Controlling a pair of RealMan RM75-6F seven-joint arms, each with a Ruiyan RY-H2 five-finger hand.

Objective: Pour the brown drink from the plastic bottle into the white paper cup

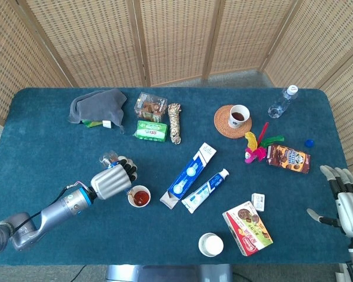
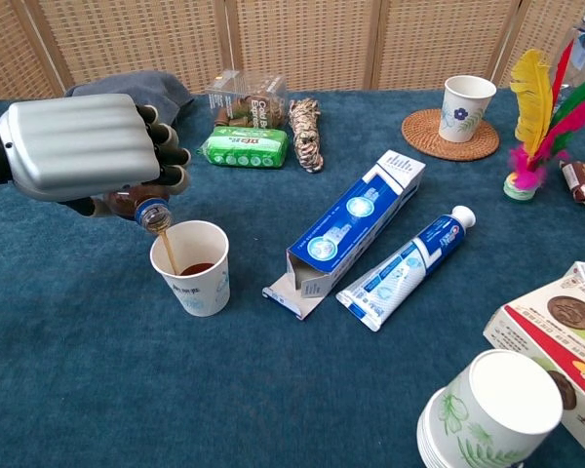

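Observation:
My left hand (image 2: 78, 146) (image 1: 113, 181) grips a small plastic bottle (image 2: 141, 203) (image 1: 109, 157) of brown drink, tipped neck-down over a white paper cup (image 2: 192, 267) (image 1: 139, 196). A thin brown stream runs from the bottle's mouth into the cup, which holds brown liquid at the bottom. The hand's silver back hides most of the bottle in the chest view. My right hand (image 1: 341, 197) stays at the table's right edge, fingers spread, holding nothing; the chest view does not show it.
A blue toothpaste box (image 2: 349, 232) and tube (image 2: 409, 266) lie right of the cup. Behind are a grey cloth (image 1: 97, 104), snack packs (image 2: 244, 146), a rope coil (image 2: 306, 133), and a cup on a coaster (image 2: 465, 107). A stack of cups (image 2: 487, 409) stands near front right.

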